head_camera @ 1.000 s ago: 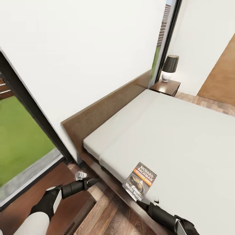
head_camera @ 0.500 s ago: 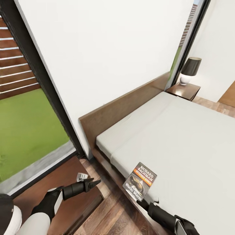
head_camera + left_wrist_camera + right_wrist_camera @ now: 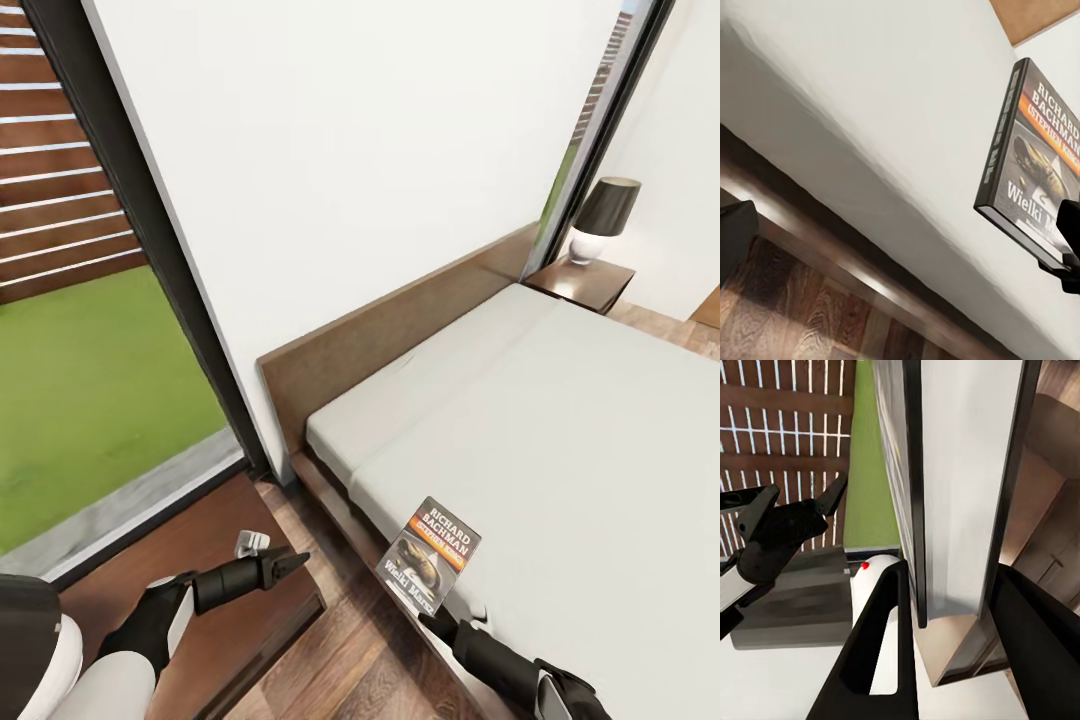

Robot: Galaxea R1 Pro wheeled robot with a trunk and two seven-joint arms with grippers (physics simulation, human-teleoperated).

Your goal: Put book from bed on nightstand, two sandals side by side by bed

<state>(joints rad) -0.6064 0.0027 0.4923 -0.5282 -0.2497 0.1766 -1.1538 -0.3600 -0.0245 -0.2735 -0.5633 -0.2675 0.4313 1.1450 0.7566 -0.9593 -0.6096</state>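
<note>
The book (image 3: 429, 556) is a thick hardcover with a dark grey cover. The cover carries white block lettering reading "RICHARD BACHMAN" at the top, an orange band beneath it, a dark picture in the middle and "Wielki Marsz" in white at the bottom. The spine and page block are thick, as the left wrist view confirms (image 3: 1035, 161).

The book stands upright and slightly tilted over the near edge of the bed (image 3: 560, 430), held by its lower edge. The right tool (image 3: 447, 625) is clamped on that lower edge; the right wrist view shows its two black fingers (image 3: 881, 637) set either side of the book (image 3: 960, 487).

The bed has a plain pale grey-white mattress on a dark brown platform frame with a matching headboard (image 3: 400, 320). A nightstand (image 3: 585, 280) of dark reddish-brown wood sits at the far end of the headboard, bearing a lamp (image 3: 600, 215) with a dark shade.

The left tool (image 3: 285, 565) hangs over a second dark wooden nightstand (image 3: 190, 540) beside the window (image 3: 90, 340). Its fingers stand wide apart and hold nothing
</note>
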